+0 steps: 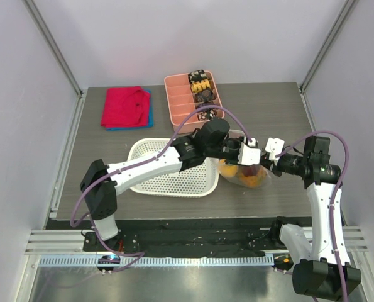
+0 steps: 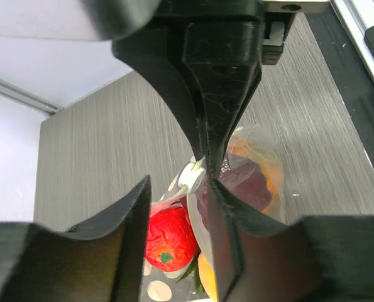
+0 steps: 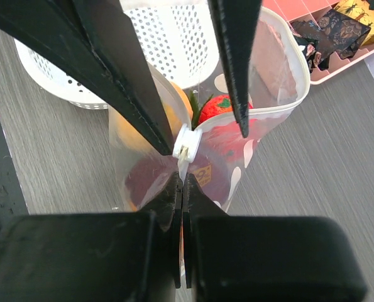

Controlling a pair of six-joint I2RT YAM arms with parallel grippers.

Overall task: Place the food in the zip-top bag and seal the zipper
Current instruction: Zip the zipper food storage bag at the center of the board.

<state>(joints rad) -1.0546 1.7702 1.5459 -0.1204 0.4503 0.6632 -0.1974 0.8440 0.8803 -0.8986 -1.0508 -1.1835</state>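
Clear zip-top bag (image 3: 271, 94): held upright by its top edge just right of the white basket (image 1: 168, 182), between the two grippers, with its mouth turned toward the far side.
Food: the small bright red apple (image 3: 219, 108) and the dark red apple (image 2: 246, 185) show through the plastic. Green pineapple leaves (image 3: 195, 104) and an orange fruit (image 3: 176, 108) show beside them. Whether that orange is the peach or the pineapple body I cannot tell. No toy fruit is visible outside the bag.
Zipper (image 3: 303, 88): the rim gapes in a wide loop. The white slider (image 3: 183, 146) sits at the near end of the strip.
Right gripper (image 3: 181, 182): fingers pressed together on the bag edge directly under the slider, pinning that corner.
Left gripper (image 2: 177, 182): fingers apart, one on each side of the slider and rim, not yet clamped on them.
Done so far: filling looks finished.
Left to do: the seal. By my reading, the left fingers would close on the slider and draw it along the rim while the right holds.
Farther out: pink tray (image 1: 180, 107) with snack pieces (image 1: 202, 85), and a red cloth (image 1: 124, 106) at the far left.
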